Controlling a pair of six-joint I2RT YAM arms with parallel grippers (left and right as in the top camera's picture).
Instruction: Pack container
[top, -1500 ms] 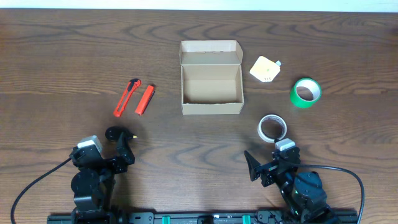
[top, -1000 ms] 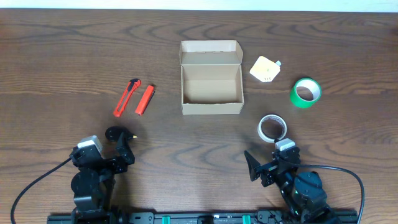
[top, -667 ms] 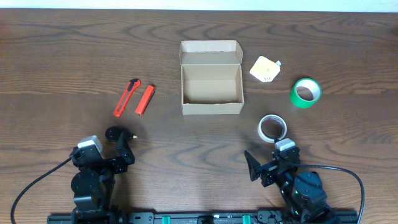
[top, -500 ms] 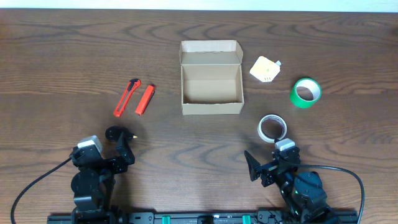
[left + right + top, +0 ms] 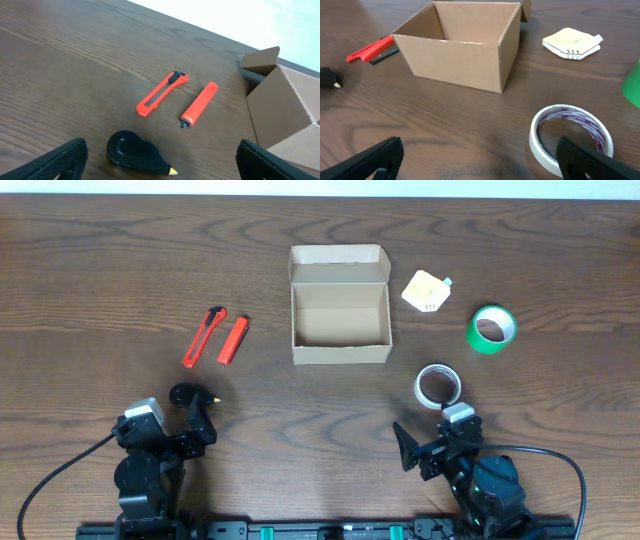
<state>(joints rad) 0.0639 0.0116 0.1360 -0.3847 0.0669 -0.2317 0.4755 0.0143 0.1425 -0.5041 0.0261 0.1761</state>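
The container is an open brown cardboard box [image 5: 340, 322], empty, with its flap lid standing open at the far side; it also shows in the right wrist view [image 5: 457, 47] and at the right edge of the left wrist view [image 5: 282, 107]. My left gripper [image 5: 186, 428] is open and empty, wide apart in the left wrist view [image 5: 161, 175], just nearer me than a black correction tape dispenser [image 5: 135, 154]. My right gripper [image 5: 435, 436] is open and empty in the right wrist view [image 5: 480, 167], just nearer me than a white tape roll [image 5: 570, 131].
A red box cutter [image 5: 205, 337] and a red marker [image 5: 232, 341] lie left of the box. A cream pad-like item [image 5: 426, 291] and a green tape roll [image 5: 491, 328] lie to its right. The black dispenser [image 5: 190, 394] and white roll [image 5: 438, 386] lie nearer me.
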